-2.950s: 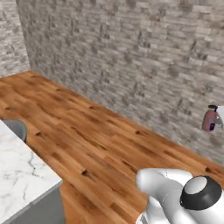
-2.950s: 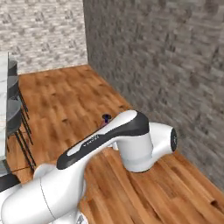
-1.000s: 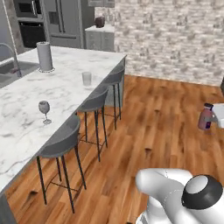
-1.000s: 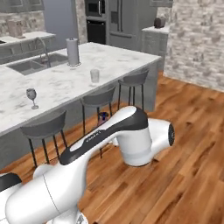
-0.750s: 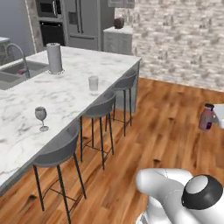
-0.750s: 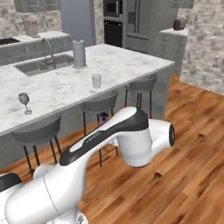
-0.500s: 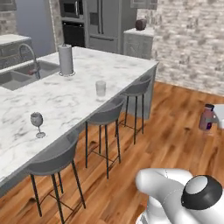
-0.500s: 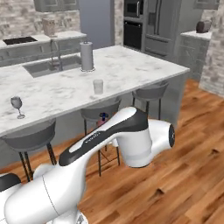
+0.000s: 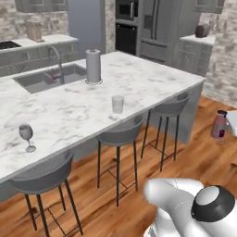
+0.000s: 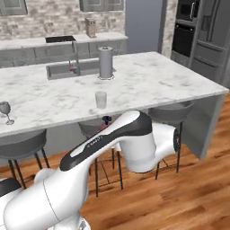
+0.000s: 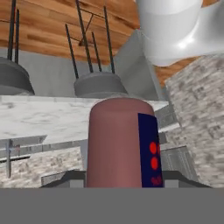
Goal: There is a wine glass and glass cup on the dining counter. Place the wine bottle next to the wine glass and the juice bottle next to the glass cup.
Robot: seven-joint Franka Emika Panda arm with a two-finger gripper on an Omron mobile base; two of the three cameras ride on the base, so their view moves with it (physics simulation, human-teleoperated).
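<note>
Left base view, we list: dining table (image 9: 152, 83), marble-topped, sink at far left; grey stools (image 9: 118, 134) along its near edge; glass cup (image 9: 118, 104) near mid-edge; wine glass (image 9: 27, 137) well left of it. Juice bottle (image 9: 218, 125) at far right, over the floor, gripped in our claw (image 11: 118, 186), as hand view shows.

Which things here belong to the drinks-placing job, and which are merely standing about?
Job: juice bottle held at the gripper; glass cup; wine glass; dining counter.
Standing about: paper towel roll; tap; stools.
</note>
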